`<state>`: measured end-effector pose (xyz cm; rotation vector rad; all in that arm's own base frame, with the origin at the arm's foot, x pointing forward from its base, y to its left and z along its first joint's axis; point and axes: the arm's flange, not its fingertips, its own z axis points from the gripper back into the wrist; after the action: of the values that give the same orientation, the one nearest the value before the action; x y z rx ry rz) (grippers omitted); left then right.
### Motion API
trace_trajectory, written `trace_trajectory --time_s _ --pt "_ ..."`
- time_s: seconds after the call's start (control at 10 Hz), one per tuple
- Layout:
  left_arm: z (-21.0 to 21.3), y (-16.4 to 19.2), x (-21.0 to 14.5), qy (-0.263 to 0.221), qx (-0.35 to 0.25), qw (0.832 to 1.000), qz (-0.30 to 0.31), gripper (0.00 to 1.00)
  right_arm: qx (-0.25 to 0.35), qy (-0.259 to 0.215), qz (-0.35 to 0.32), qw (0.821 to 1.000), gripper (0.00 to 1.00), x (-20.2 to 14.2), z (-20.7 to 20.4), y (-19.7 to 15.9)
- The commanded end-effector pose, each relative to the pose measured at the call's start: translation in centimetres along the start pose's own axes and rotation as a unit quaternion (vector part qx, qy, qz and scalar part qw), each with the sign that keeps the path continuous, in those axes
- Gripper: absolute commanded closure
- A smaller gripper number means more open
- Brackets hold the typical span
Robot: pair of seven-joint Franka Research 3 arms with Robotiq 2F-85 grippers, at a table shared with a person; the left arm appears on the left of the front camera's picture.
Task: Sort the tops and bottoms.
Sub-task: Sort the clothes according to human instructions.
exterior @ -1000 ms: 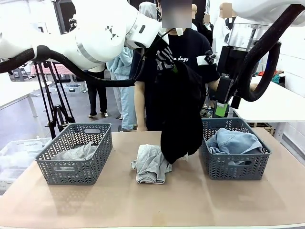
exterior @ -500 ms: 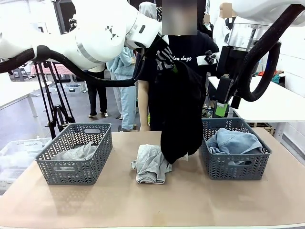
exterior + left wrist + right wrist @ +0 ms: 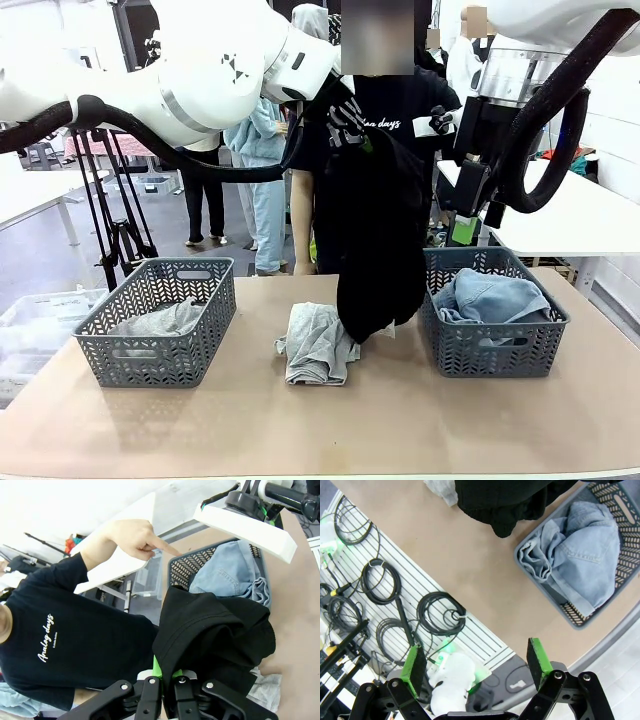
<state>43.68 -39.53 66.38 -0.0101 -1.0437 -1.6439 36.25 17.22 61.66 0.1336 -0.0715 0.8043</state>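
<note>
Hanging pinched in the tightly closed left gripper, the black garment dangles just beside the basket of denim, likely held up for the person's hand pointing there. The right gripper hovers above that basket, wide open and empty.

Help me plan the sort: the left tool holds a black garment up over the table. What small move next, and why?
Probably swing the left tool rightward until the black garment hangs over the right basket. The garment now dangles mid-table beside that basket, and the person's hand points at it; denim lies inside.
</note>
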Motion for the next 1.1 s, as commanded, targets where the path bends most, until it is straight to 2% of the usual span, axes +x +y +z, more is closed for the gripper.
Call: trace_trajectory --time_s 0.0,0.3,0.5,0.8,1.0 --pt "0.6 0.1 0.1 -0.008 -0.003 1.0 0.003 1.0 -0.002 0.005 -0.001 1.0 0.0 -0.3 -0.1 0.0" --pt "0.6 0.1 0.1 -0.008 -0.003 1.0 0.003 1.0 0.0 0.0 0.0 1.0 0.0 0.0 0.0 0.0" --pt "0.6 0.1 0.1 -0.008 -0.003 1.0 0.003 1.0 -0.013 0.002 0.022 1.0 0.0 -3.1 1.4 -0.3" --pt "0.6 0.1 0.1 -0.008 -0.003 1.0 0.003 1.0 -0.032 -0.023 0.03 0.999 0.0 -9.2 3.4 -1.0" --pt "0.6 0.1 0.1 -0.008 -0.003 1.0 0.003 1.0 -0.038 -0.019 0.029 0.999 0.0 -12.8 4.1 -1.7"
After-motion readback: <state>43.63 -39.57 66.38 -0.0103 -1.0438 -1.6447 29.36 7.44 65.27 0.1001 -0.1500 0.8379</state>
